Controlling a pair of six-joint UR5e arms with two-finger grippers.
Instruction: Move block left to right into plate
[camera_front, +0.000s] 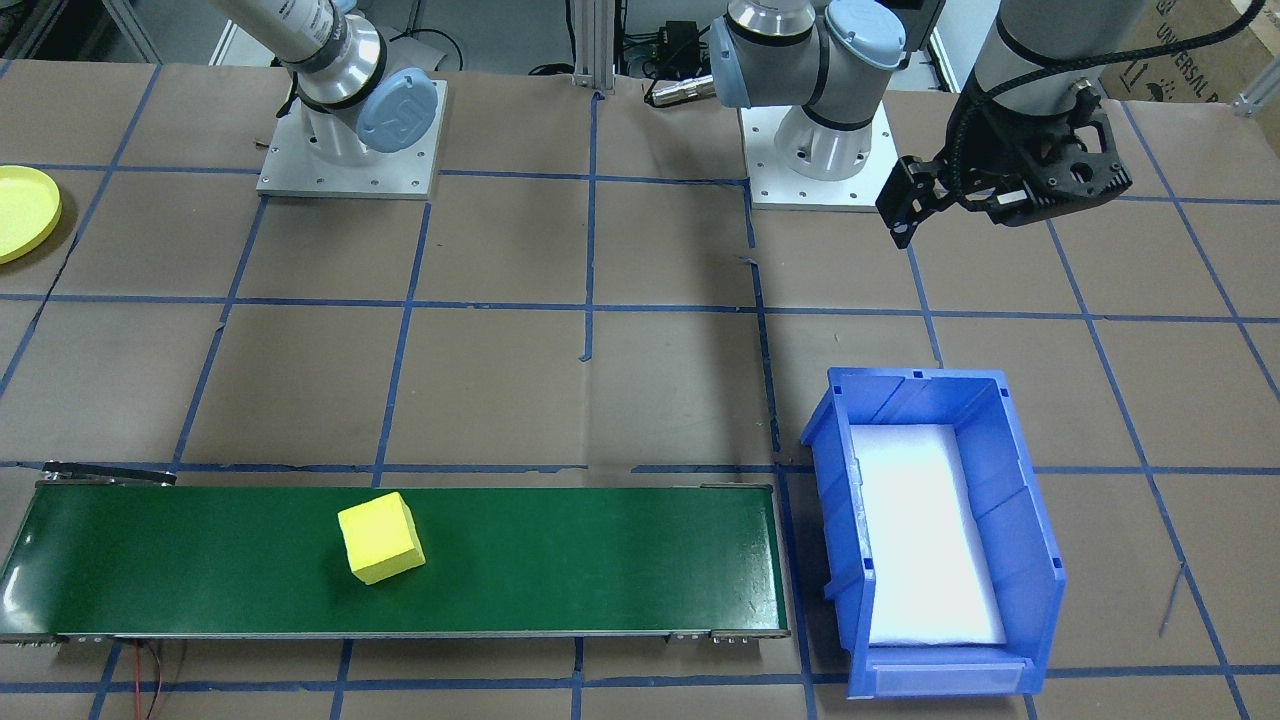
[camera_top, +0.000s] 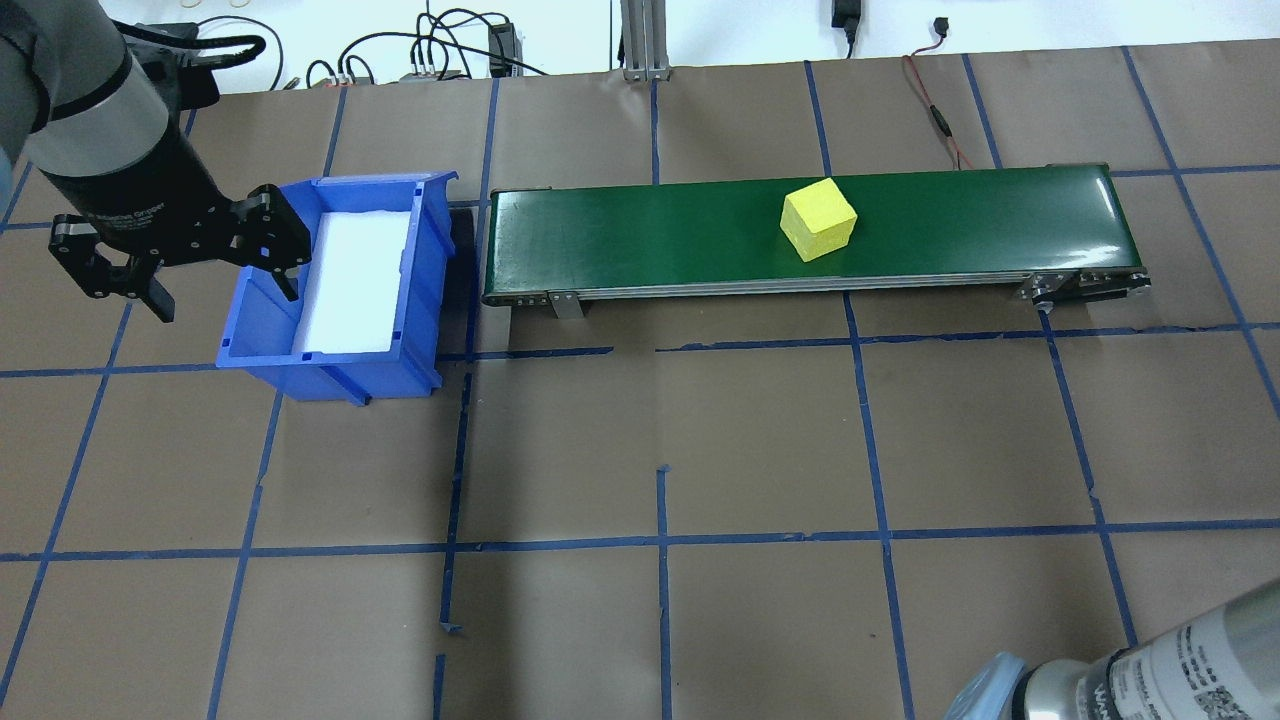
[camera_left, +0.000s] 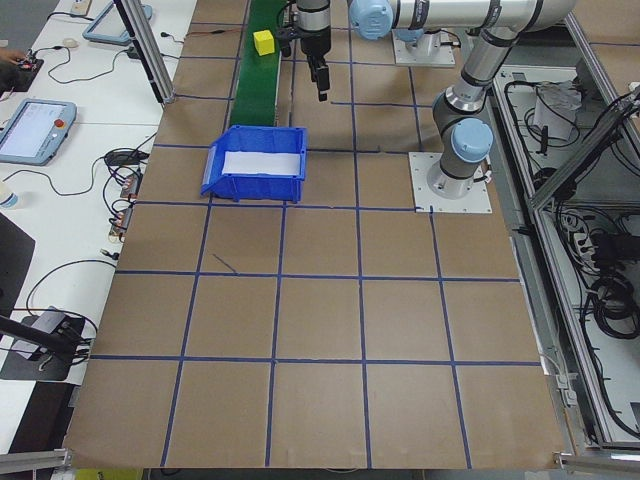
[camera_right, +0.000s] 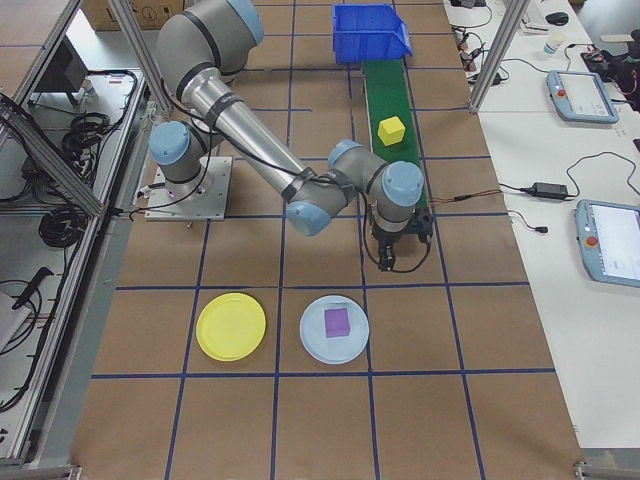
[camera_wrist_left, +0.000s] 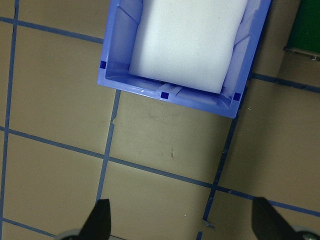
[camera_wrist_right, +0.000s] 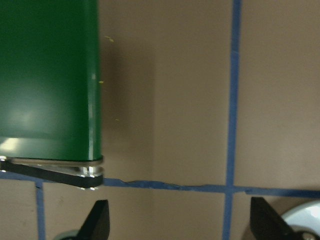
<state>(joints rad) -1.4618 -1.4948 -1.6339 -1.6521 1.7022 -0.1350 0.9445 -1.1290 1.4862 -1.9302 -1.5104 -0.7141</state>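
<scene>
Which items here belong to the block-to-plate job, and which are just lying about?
Job:
- yellow block, on the green belt
- yellow plate
- right gripper, open by the belt's end
- left gripper, open near the bin

Lying about:
- blue bin with white padding
- pale plate holding a purple block

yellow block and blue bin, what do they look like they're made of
yellow block: probably foam or painted wood; matte, no glare, slightly rough edges. blue bin: moulded plastic, faint sheen, ribbed walls. The white pad inside looks like soft foam.
</scene>
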